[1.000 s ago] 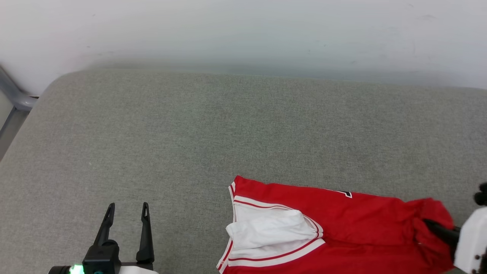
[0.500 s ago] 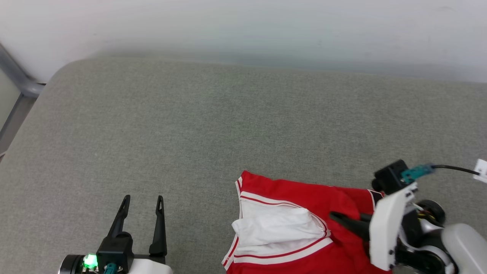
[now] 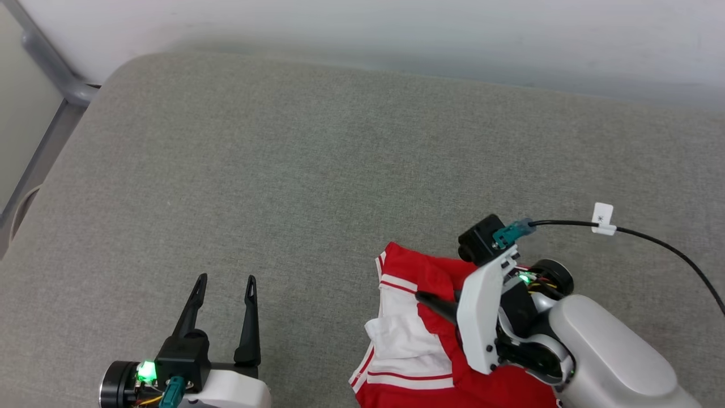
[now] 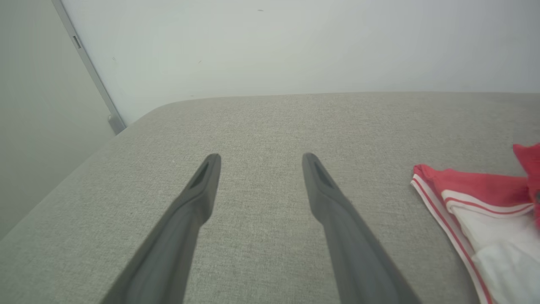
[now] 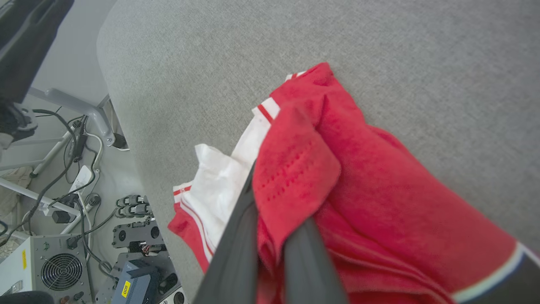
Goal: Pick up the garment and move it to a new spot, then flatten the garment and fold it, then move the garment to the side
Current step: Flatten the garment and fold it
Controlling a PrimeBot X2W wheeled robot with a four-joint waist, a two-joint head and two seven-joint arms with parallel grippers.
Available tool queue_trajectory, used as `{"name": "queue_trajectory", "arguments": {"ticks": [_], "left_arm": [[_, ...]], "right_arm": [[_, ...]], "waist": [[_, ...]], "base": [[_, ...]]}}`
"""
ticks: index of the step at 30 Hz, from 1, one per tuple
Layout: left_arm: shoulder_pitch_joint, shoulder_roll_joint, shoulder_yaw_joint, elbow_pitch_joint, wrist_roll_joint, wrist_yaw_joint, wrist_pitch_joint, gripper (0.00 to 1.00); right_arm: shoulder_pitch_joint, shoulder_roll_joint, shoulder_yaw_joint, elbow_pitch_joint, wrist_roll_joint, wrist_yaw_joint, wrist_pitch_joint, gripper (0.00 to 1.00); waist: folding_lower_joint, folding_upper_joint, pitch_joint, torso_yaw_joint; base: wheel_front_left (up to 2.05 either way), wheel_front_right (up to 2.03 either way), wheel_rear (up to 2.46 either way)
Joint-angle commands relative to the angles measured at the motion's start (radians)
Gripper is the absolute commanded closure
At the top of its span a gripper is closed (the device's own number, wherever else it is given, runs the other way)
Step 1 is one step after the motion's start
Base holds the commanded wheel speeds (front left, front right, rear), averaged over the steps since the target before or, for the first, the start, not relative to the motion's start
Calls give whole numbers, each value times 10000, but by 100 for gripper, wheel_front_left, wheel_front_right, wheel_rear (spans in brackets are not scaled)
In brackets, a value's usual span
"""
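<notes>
Swept leftward since a second ago, my right claw (image 3: 431, 300) drags a pinched red fold of the jersey T-shirt (image 3: 416, 269) over its white sleeve (image 3: 402, 335), bunching it at the near edge of the grey cushion (image 3: 283, 170). My left claw (image 3: 224, 279) hovers wide, empty. Folding looks underway.
</notes>
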Motion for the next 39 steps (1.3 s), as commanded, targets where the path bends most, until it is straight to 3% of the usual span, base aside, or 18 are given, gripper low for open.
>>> {"name": "queue_trajectory", "arguments": {"ticks": [1,7,10,11,12,13,19,24,30,39], "left_arm": [[-114,-61,11,7,-5,-25,-22,0],[-276,-110,-50,113,-20,-58,-22,0],[-298,-119,-15,162,-35,-39,-22,0],[-287,-122,6,177,-31,-40,-22,0],[-253,-126,25,208,-21,-51,-22,0],[-229,-125,45,232,-2,-66,-22,0],[53,-8,263,276,38,-73,-22,0],[280,53,460,224,14,-115,-22,0],[475,112,646,123,5,-109,-22,0],[755,186,784,21,41,-189,-22,0]], "right_arm": [[-329,282,119,483,-89,-5,-295,100],[-729,760,750,2188,-274,-6,-911,100],[-793,835,955,2480,-161,-6,-1116,100],[-830,815,1079,2518,-120,-6,-1241,83],[-889,744,1211,2460,-146,-6,-1455,7],[-933,664,1283,2358,-140,-6,-1724,0],[-693,-184,1083,1299,-369,-5,-3419,0],[-195,-950,-239,712,-1801,-8,-5089,0],[960,-746,-2811,177,-3537,-6,-6502,0],[3138,624,-5930,-1261,-5593,-8,-7805,0]], "waist": [[0,0,117,100],[0,0,266,185],[0,0,235,131],[0,0,197,79],[0,0,152,20],[0,0,86,-42],[0,0,-400,-563],[0,0,-747,-1046],[0,0,-1057,-1563],[0,0,-1373,-1995]], "base": [[0,0,0],[0,0,0],[0,0,0],[0,0,0],[0,0,0],[0,0,0],[0,0,0],[0,0,0],[0,0,0],[0,0,0]]}}
